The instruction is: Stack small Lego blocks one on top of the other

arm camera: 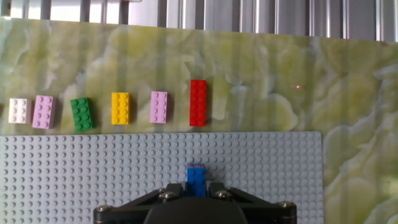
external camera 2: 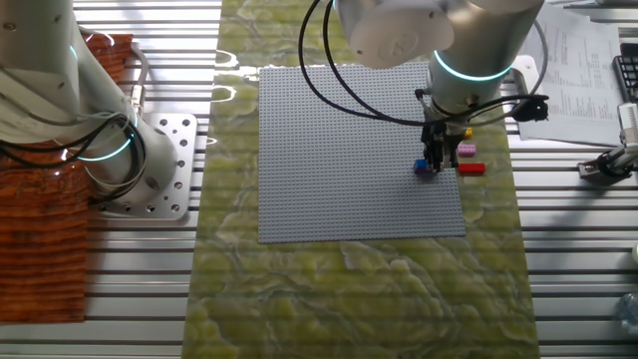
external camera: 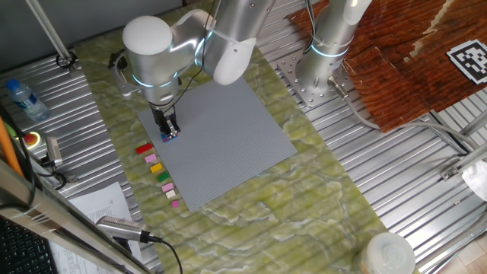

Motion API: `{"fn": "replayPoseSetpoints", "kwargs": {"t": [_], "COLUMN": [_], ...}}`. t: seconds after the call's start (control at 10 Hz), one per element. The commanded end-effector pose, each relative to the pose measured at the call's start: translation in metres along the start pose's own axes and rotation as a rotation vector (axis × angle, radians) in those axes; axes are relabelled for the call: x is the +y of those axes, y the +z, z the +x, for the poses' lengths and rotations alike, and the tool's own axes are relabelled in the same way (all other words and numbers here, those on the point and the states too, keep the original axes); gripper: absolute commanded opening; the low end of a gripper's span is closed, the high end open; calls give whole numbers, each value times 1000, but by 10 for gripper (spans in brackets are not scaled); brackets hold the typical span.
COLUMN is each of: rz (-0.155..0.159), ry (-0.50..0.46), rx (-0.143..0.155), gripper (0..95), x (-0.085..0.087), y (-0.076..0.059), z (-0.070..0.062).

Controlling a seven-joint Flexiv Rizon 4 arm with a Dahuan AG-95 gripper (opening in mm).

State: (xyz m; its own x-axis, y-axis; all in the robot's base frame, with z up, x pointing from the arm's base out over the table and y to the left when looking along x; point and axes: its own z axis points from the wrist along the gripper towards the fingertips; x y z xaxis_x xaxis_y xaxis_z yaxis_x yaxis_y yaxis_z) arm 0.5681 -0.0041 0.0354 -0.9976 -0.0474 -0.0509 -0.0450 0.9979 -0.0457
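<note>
The black two-finger gripper [arm camera: 196, 194] is low over the big flat grey studded baseplate [arm camera: 93, 174] near its edge, fingers pinched on a small blue plastic Lego brick [arm camera: 196, 179] that looks to be sitting on a reddish one. Just off the plate on the green marbled mat [arm camera: 261, 74] there's a row of loose bricks — a long red one [arm camera: 198, 102] closest, then pink [arm camera: 159, 106], yellow [arm camera: 120, 107], green [arm camera: 83, 114], another pink [arm camera: 43, 111] and white [arm camera: 17, 110].

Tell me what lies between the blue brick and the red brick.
Only bare baseplate studs, then green mat, separate blue brick from red brick; the hand view shows it.
</note>
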Motion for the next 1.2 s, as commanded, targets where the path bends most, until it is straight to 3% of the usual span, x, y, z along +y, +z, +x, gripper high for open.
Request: {"fn": "replayPoseSetpoints", "kwargs": {"t": [0.1, 1.2], "rz": [-3, -3], "ry": [4, 5], "rx": [-1, -10], "gripper": [0, 0], "x": [0, -1], "y": [2, 18], "z": [0, 0]}}
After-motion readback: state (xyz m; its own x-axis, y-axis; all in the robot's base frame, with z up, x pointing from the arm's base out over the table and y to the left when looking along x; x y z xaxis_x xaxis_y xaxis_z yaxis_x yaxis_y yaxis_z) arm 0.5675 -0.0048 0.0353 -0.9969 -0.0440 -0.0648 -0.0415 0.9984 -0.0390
